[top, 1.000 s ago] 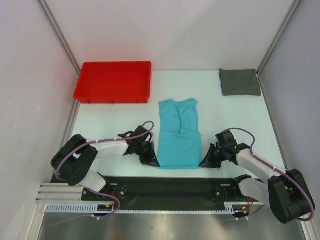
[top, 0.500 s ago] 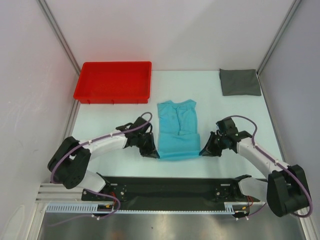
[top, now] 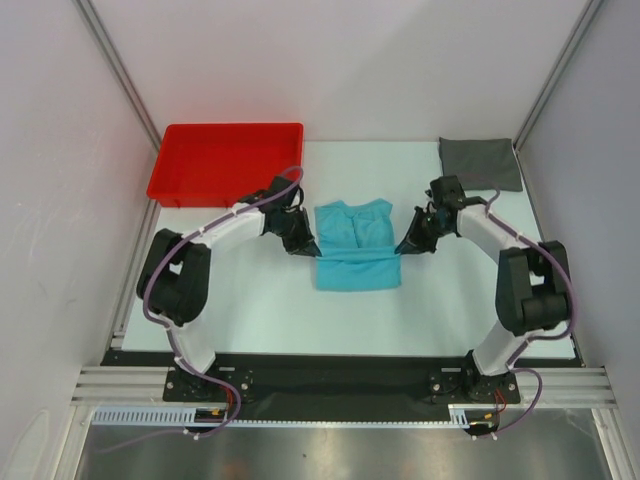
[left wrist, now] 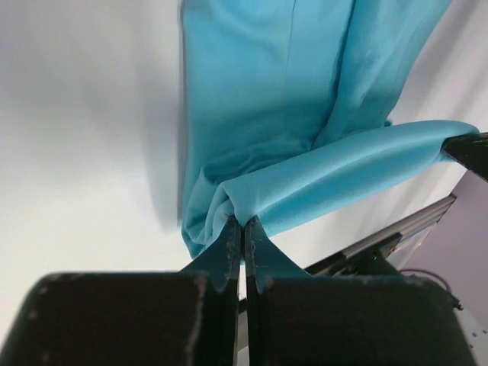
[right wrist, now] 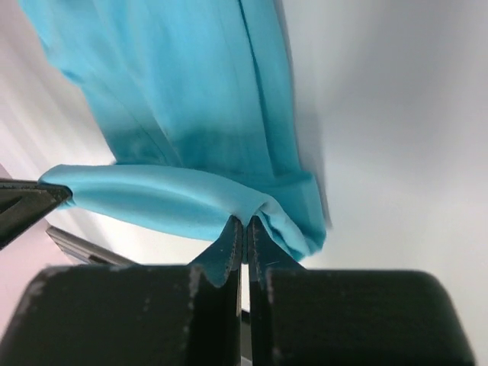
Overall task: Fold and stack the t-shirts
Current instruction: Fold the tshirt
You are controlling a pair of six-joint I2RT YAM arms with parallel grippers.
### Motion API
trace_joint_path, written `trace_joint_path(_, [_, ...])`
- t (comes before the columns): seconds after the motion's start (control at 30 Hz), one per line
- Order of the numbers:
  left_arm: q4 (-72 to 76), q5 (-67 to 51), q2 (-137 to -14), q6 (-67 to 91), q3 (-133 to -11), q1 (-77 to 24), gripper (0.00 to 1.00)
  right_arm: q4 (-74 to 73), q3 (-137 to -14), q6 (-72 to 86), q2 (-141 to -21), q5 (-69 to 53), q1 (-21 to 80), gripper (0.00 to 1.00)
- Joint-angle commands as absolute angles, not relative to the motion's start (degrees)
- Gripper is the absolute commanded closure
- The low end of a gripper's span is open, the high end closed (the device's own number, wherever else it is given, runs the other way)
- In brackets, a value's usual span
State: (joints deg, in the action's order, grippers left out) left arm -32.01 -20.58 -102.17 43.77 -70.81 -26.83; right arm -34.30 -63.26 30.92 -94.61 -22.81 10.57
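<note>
The turquoise t-shirt (top: 355,245) lies mid-table, its lower part lifted and doubled back over itself. My left gripper (top: 311,249) is shut on the left end of that raised edge, cloth pinched at the fingertips (left wrist: 244,223). My right gripper (top: 402,248) is shut on the right end, the same teal fabric (right wrist: 183,114) bunched at its tips (right wrist: 245,221). The raised hem stretches between both grippers. The dark grey t-shirt (top: 480,163) sits as a small folded rectangle at the far right corner.
A red plastic tray (top: 227,163) stands at the back left, just behind my left arm. Metal frame posts and white walls close in both sides. The black base rail (top: 330,380) runs along the near edge.
Both grippers have carried the shirt's near edge away from the bases toward the collar, shortening the shirt as it folds over. Both arms stretched far forward.
</note>
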Motion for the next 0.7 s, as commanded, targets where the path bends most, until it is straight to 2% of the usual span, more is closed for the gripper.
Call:
trace_joint_path(0.0, [-35.1,-20.1,-104.9,40.4,-78.1,-24.4,1.0,-35.3,-72.2,28.2,-99.3,-23.2,9.5,1.0])
trace_joint_path(0.23, [-36.8,-20.8,-111.2,39.6,-87.5,-21.5,1.0,-37.7,-84.7,28.1,-108.9,-24.3,8.4,1.0])
trace_joint_path(0.67, [-37.1,-22.9,-120.5,40.6,-98.9,-17.9,1.0,-39.5,-100.4,28.9,-120.2,-27.7,7.3,1.0])
